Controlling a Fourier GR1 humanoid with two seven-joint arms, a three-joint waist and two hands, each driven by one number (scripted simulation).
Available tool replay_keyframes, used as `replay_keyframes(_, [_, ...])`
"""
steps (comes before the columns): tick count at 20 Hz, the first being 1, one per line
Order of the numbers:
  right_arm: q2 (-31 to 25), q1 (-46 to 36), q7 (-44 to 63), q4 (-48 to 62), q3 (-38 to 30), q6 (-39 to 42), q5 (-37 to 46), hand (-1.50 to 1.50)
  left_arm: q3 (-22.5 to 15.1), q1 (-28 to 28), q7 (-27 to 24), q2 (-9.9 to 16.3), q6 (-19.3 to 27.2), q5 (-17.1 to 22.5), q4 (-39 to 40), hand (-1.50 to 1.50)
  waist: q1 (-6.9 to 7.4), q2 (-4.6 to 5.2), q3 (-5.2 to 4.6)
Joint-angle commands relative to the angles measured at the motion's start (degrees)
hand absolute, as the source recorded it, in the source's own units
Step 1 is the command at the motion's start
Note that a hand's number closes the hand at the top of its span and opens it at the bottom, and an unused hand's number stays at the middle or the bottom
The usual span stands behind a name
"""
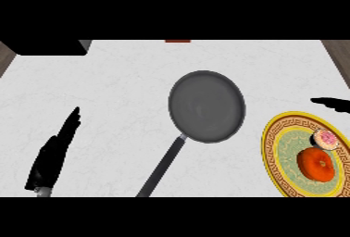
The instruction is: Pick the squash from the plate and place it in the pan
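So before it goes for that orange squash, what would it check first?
1. Squash on the plate: ok.
2. Pan empty, ready to receive: ok.
3. Right hand free: fingers straight, holding nothing, ok.
4. Right hand over the squash: not ok, it sits beyond the plate's far rim.
5. Small pink item beside the squash, touching or apart: cannot tell.
6. Left hand out of the way at the left, open: ok.

White marbled counter; black block far-left corner; brown floor right.
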Motion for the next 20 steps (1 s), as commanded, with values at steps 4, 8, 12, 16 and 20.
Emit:
replay_keyframes(4, [3.9, -1.7, 1.7, 2.9, 1.2, 5.0, 6.3, -1.5, 2.8, 0.2, 2.8, 0.0, -1.4, -1.9, -3.0, 0.0, 0.08, 0.01, 0.06])
replay_keyframes(8, [7.7, 1.9, 6.5, -2.3, 0.9, 4.7, 5.5, -1.5, 3.6, -0.4, 0.9, -3.3, -3.3, -2.8, 0.8, 0.0, -0.39, -0.04, 0.03])
replay_keyframes(12, [6.1, -3.2, 10.0, 1.4, 0.8, 9.1, 5.2, -1.5, 5.3, -0.3, 2.4, -1.7, -5.0, -2.4, -1.3, 0.0, 0.03, 0.0, 0.03])
replay_keyframes(16, [9.8, 2.9, 12.7, -4.8, 2.9, 5.7, 9.4, -1.5, 3.4, 3.0, -0.1, -5.4, -3.2, -6.2, -0.7, 0.0, -0.43, -0.07, 0.04])
replay_keyframes(20, [13.4, 0.5, 10.1, 0.1, 3.5, 6.0, 15.8, -1.5, 6.2, 1.5, -0.7, -6.2, -5.5, -5.5, 0.7, 0.0, -0.1, 0.04, 0.04])
